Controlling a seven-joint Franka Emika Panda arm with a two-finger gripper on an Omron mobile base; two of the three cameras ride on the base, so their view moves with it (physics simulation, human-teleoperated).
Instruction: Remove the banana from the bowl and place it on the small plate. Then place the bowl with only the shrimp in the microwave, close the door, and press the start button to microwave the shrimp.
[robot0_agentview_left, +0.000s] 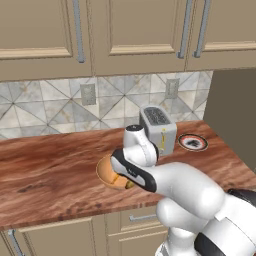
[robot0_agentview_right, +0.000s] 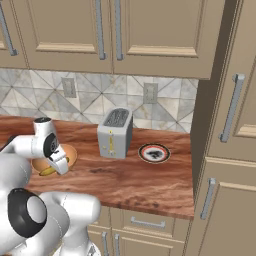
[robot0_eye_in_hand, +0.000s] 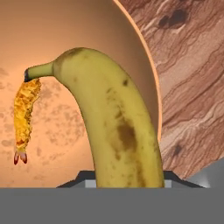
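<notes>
**Yellow banana in the bowl, gripper down on it**

Yellow and brown-flecked, the banana (robot0_eye_in_hand: 114, 131) is seen at centre of the hand view, inside the orange-tan bowl (robot0_eye_in_hand: 87, 26); the shrimp (robot0_eye_in_hand: 25, 118) lies at left (beside the stem). The gripper (robot0_agentview_left: 125, 181) is lowered into the bowl; the banana sits between its jaws. Wooden counter (robot0_eye_in_hand: 188, 87) fills the right.

Light is even and soft across all three rendered views, bright enough to read every surface, with no hard glare and only faint shading under the upper cabinets (robot0_agentview_left: 125, 35) and beside the toaster (robot0_agentview_right: 116, 133). The base views are sharp but coarse, with slightly jagged edges along the countertop (robot0_agentview_left: 50, 170) and no bending at the frame borders. In the hand view the banana (robot0_eye_in_hand: 113, 127) sits very close, its skin texture smooth and slightly soft, and the bowl (robot0_eye_in_hand: 87, 30) glows a warm, flat orange without distinct shadow.
</notes>
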